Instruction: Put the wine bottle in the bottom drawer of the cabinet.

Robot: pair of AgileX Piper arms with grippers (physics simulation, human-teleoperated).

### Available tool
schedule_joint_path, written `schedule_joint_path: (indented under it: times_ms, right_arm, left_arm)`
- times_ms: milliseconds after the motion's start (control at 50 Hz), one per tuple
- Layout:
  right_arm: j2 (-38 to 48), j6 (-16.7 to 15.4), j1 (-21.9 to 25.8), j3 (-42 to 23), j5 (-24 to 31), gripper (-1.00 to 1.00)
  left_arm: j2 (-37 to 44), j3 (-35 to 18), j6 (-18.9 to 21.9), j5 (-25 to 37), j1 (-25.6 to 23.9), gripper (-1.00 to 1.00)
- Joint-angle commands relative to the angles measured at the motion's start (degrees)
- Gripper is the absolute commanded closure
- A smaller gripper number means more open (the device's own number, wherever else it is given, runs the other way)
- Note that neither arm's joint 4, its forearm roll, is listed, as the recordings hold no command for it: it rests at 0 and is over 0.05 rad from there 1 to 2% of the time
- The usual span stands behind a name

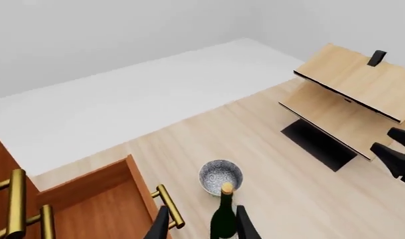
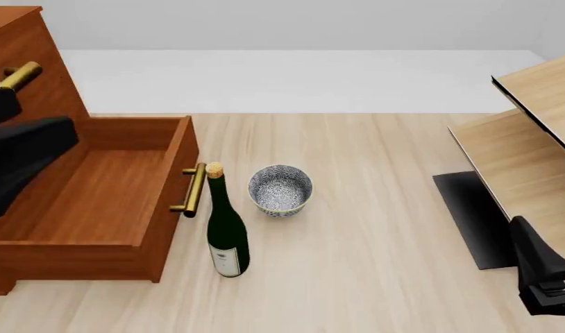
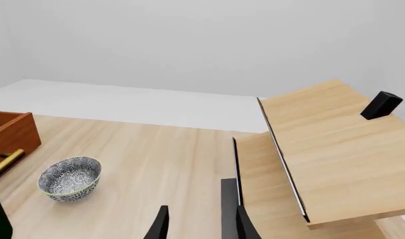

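A pale wood table [image 2: 375, 277] is set against a plain grey-white background. The cabinet [image 2: 23, 62] is seen beside the left arm, with the bottom drawer [image 2: 97, 201] pulled out and its interior exposed. A light-wood shelf unit [image 2: 532, 159] is seen ahead of the right gripper [image 3: 199, 224], whose jaws are parted and empty, well apart from the work. The wine bottle [image 2: 227, 229] stands upright on the table, just outside the drawer front, close to the brass handle [image 2: 191, 189]. In the left wrist view the bottle is framed between the released jaws of the left gripper [image 1: 199, 226]; no contact is visible. The speckled bowl [image 2: 280, 189] lies just beyond the bottle. For a sound grasp, the jaws should be closed squarely on the body, below the neck. The bottle should then be lifted clear of the handle and drawer wall.
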Motion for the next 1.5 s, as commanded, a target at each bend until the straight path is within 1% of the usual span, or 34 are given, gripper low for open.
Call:
schedule_joint_path:
  times_ms: [20, 60, 100, 280, 360, 480, 520, 560, 600, 700, 980, 1100, 1140, 1200, 1220, 1240, 1280, 1300, 1360, 1400, 1500]
  right_arm:
    - [0.1, 0.1, 0.0, 0.0, 0.0, -1.0]
    - [0.3, 0.1, 0.1, 0.0, -0.3, -1.0]
    - [0.1, 0.0, 0.1, 0.0, -0.1, -1.0]
    - [-0.1, 0.1, 0.1, 0.0, 0.1, -1.0]
    - [0.0, 0.1, 0.1, 0.0, 0.0, -1.0]
    - [0.0, 0.0, 0.2, 0.0, 0.0, -1.0]
    - [-0.1, 0.1, 0.2, 0.0, 0.1, -1.0]
    - [0.3, 0.1, 0.2, 0.0, -0.3, -1.0]
    - [0.0, 0.0, 0.2, 0.0, 0.0, -1.0]
    - [-0.1, 0.0, 0.2, 0.0, 0.1, -1.0]
    - [-0.1, 0.0, 0.3, 0.0, 0.1, -1.0]
    - [0.3, 0.1, 0.2, 0.0, -0.3, -1.0]
    - [0.4, 0.1, 0.2, 0.0, -0.3, -1.0]
    - [0.4, 0.1, 0.2, 0.0, -0.3, -1.0]
    - [0.4, 0.1, 0.2, 0.0, -0.4, -1.0]
    - [0.4, 0.1, 0.2, 0.0, -0.3, -1.0]
    - [0.1, 0.1, 0.2, 0.0, 0.0, -1.0]
    - [0.0, 0.1, 0.2, 0.0, 0.0, -1.0]
    - [0.2, 0.1, 0.2, 0.0, -0.2, -1.0]
    - [0.3, 0.1, 0.2, 0.0, -0.2, -1.0]
    - [0.4, 0.1, 0.2, 0.0, -0.3, -1.0]
  left_arm:
    - [1.0, 2.9, 1.3, -3.0, -1.9, -1.0]
    - [0.9, 3.6, 2.6, -3.9, -2.9, -1.0]
    - [1.6, 3.8, 2.0, -4.3, -3.4, -1.0]
    - [3.5, 4.1, 2.1, -6.7, -3.9, -1.0]
    - [4.5, 4.4, 3.2, -8.0, -4.7, -1.0]
    - [5.7, 4.4, 3.6, -9.1, -5.7, -1.0]
    - [6.0, 4.6, 4.4, -9.6, -6.2, -1.0]
    - [6.3, 4.6, 3.9, -9.8, -6.6, -1.0]
    - [6.4, 4.9, 4.5, -10.2, -7.0, -1.0]
    - [7.7, 5.0, 4.4, -11.1, -7.8, -1.0]
    - [10.3, 5.5, 4.5, -14.0, -9.0, -1.0]
    - [11.5, 6.5, 4.6, -15.7, -8.5, -1.0]
    - [11.7, 6.5, 4.0, -15.9, -8.4, -1.0]
    - [11.9, 6.9, 4.5, -16.2, -8.2, -1.0]
    - [12.2, 7.2, 5.3, -16.5, -8.4, -1.0]
    - [12.2, 7.5, 5.3, -16.7, -8.3, -1.0]
    - [12.0, 7.2, 2.8, -16.4, -7.3, -1.0]
    - [11.8, 7.1, 2.3, -16.7, -7.5, -1.0]
    - [12.6, 7.7, 2.7, -17.5, -8.2, -1.0]
    - [13.2, 7.9, 2.1, -18.2, -8.4, -1.0]
    - [14.7, 8.6, 2.1, -20.0, -8.9, -1.0]
